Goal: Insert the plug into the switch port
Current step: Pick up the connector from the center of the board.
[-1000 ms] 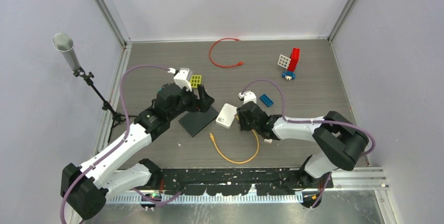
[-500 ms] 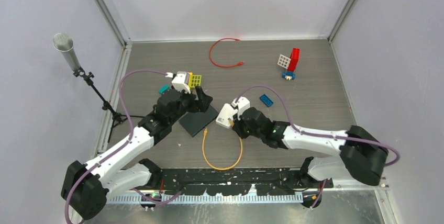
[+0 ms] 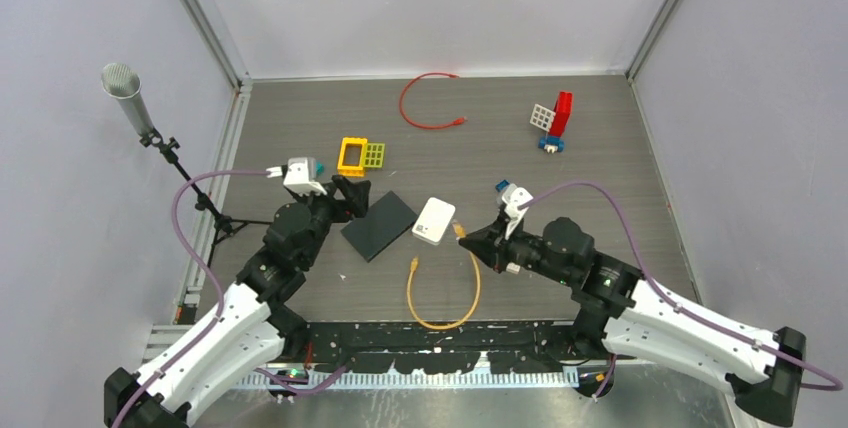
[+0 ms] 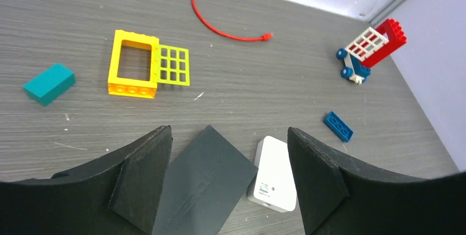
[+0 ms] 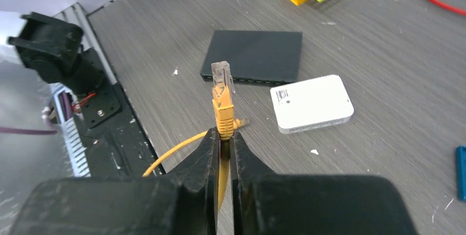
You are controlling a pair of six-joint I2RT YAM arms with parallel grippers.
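Nearest us in the top view, the cable (image 3: 445,298) loops loose at 7 o'clock of the right gripper (image 5: 222,136). Its jaws are pinched nearly closed on the plug (image 5: 221,81), low on the orange base, clear tip sticking out. Thin grip: we expect the plug to pivot on contact, and cable drag can twist it. In the right wrist view the switch (image 5: 258,54) lies flat at 12 o'clock of the plug, unbraced, so a push may just slide it. The white box (image 5: 311,103) at 2 o'clock is easy to clip. We can't resolve the ports (image 5: 250,79). The left gripper (image 4: 228,141) hovers wide open over the switch, holding nothing.
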